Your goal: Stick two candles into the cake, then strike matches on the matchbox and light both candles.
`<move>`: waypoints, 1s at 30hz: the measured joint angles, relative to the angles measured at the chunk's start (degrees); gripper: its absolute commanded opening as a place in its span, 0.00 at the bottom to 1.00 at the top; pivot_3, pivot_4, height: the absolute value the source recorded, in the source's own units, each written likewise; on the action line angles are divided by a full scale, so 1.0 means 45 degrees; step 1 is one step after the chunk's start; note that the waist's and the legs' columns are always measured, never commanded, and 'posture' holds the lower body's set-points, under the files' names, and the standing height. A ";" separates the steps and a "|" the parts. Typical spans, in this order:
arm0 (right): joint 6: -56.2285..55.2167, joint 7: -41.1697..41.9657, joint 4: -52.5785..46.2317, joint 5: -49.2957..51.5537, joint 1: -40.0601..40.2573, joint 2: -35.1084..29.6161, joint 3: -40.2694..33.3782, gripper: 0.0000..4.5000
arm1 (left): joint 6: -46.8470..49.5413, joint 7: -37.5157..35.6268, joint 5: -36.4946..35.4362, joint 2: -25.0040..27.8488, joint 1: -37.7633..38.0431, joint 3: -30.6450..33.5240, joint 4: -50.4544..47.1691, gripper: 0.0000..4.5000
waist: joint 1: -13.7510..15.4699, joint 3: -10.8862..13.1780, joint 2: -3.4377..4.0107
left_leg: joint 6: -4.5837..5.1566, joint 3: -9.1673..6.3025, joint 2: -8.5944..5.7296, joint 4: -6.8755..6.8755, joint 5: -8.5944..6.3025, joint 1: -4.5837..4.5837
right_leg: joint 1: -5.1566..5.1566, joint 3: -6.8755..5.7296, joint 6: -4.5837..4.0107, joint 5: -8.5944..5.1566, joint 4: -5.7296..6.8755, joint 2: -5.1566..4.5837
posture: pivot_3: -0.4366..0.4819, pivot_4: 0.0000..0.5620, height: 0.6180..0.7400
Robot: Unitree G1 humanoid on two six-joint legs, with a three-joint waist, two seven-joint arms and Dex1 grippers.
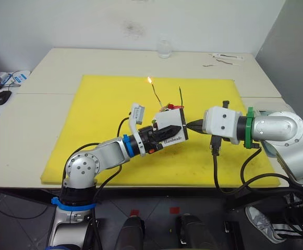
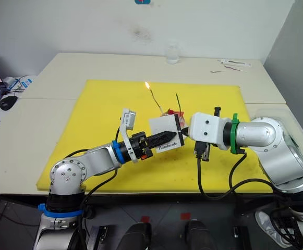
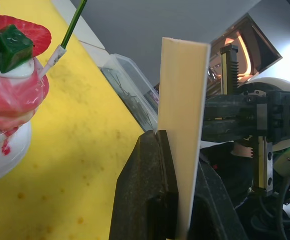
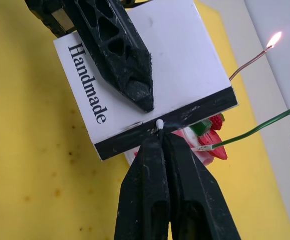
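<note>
My left gripper (image 1: pixel 160 135) is shut on the matchbox (image 1: pixel 171 126), a white box printed "Handmade", and holds it upright above the yellow mat. My right gripper (image 4: pixel 158 142) is shut on a match (image 4: pixel 159 123). Its white head presses against the black striking strip (image 4: pixel 184 117). Just behind the matchbox stands the cake (image 3: pixel 10 90), pink and white with a strawberry on top. Two candles stand in the cake. The left candle (image 1: pixel 155 94) carries a small flame at its tip. The green candle (image 1: pixel 181 95) to its right is unlit.
A yellow mat (image 1: pixel 104 130) covers the middle of the white table. A clear glass (image 1: pixel 164 49) stands at the back edge, with small items (image 1: pixel 227 57) at the back right. A mouse (image 1: pixel 2 96) lies at the far left. A clear container (image 3: pixel 130 90) sits beyond the mat's right edge.
</note>
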 measured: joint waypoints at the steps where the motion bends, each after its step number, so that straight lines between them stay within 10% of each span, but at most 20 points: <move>1: -0.0001 0.0000 0.0000 -0.0003 0.0017 0.0007 0.0000 0.01 | 0.0029 0.0000 -0.0006 0.0000 0.0000 0.0023 0.0000 0.00 | 0.0000 0.0000 0.0000 | 0.0000 0.0000 0.0000 0.0000 0.0000 -0.0001 | 0.0000 0.0000 0.0000 0.0000 -0.0001 0.0000 | 0.48 0.27 1.00; 10: -0.0205 0.0248 -0.0173 -0.0148 0.0466 -0.0271 0.0326 0.01 | 0.0122 0.0132 -0.0194 -0.0329 -0.0108 0.0264 0.0186 0.00 | 0.0009 0.0000 0.0000 | 0.0000 -0.0002 0.0000 0.0001 0.0000 -0.0001 | 0.0000 -0.0003 0.0000 0.0000 0.0000 0.0000 | 0.48 0.27 1.00; 15: 0.0195 0.1946 -0.1569 0.0334 0.2007 -0.2060 0.0897 0.01 | -0.1571 0.2497 -0.3113 -0.1834 -0.2435 0.1942 0.1181 0.00 | 0.0282 0.0003 -0.0003 | 0.0001 -0.0007 -0.0005 0.0016 0.0000 -0.0019 | -0.0002 -0.0007 0.0016 0.0009 -0.0004 -0.0011 | 0.48 0.27 1.00; 18: 0.0330 0.2815 -0.2067 0.1030 0.3545 -0.3663 -0.0303 0.01 | -0.2343 0.3670 -0.4584 -0.0332 -0.3297 0.3318 0.1270 0.00 | 0.0174 0.0002 -0.0002 | 0.0004 0.0031 0.0008 -0.0006 -0.0003 0.0012 | -0.0002 0.0014 0.0062 0.0034 -0.0005 -0.0005 | 0.48 0.27 1.00; 30: 0.0022 0.1130 0.0047 0.0580 0.1385 -0.1962 -0.1076 0.01 | -0.0623 0.1971 -0.2801 0.1674 0.0936 0.0884 -0.0966 0.00 | 0.0208 0.0025 -0.0041 | -0.0051 0.0042 -0.0017 -0.0009 0.0026 0.0069 | 0.0045 0.0000 -0.0019 0.0001 -0.0007 -0.0053 | 0.48 0.27 1.00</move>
